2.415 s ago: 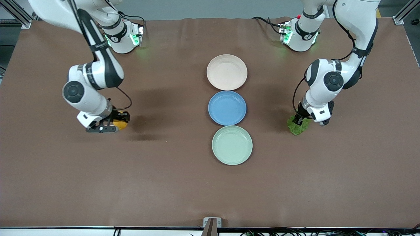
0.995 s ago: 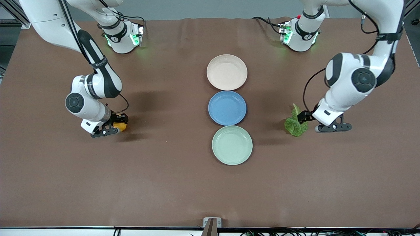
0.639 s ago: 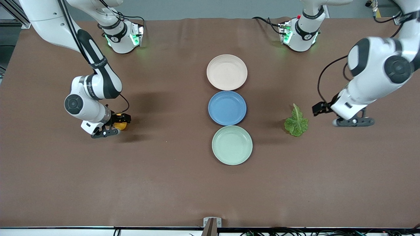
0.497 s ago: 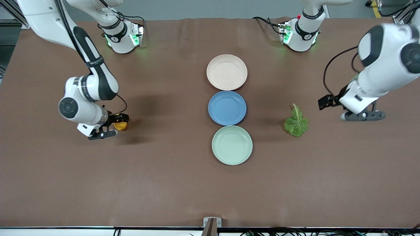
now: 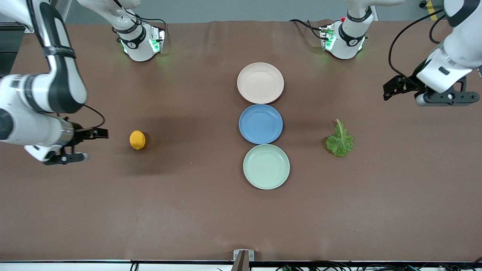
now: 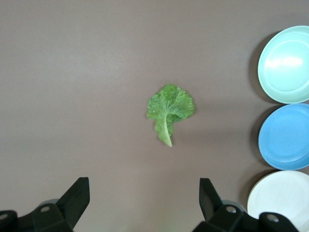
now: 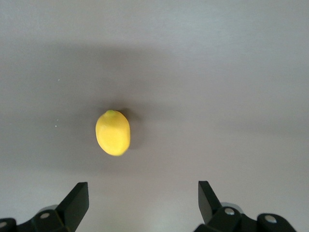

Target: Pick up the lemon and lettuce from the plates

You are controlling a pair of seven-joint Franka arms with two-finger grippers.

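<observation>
On the bare brown table (image 5: 211,210), toward the right arm's end, the lemon (image 5: 137,140) lies alone, touching nothing, a short way from the right gripper (image 5: 77,145), which hangs over the table close to that end's edge with its fingers (image 7: 77,200) spread wide and nothing between them. In the right wrist view the lemon (image 7: 113,133) sits ahead of the two parted fingertips, with plain table all around it. Toward the left arm's end the lettuce (image 5: 340,140) lies flat on the table, its pale stem pointing toward the robots' bases; the left gripper (image 5: 418,92) is raised over open table well apart from the leaf and near that end's edge, fingers (image 6: 79,198) also wide apart and empty. In the left wrist view the lettuce (image 6: 169,108) lies clear of the fingertips, with the three plates along one margin. Those plates run in a line down the table's middle, rims nearly touching: the cream-beige plate (image 5: 260,83) closest to the bases, a blue plate (image 5: 260,124) next, the mint green plate (image 5: 266,166) nearest the front camera, all holding nothing. Broad open table lies between each fruit or leaf and the plates, and from the mint plate to the front edge.
</observation>
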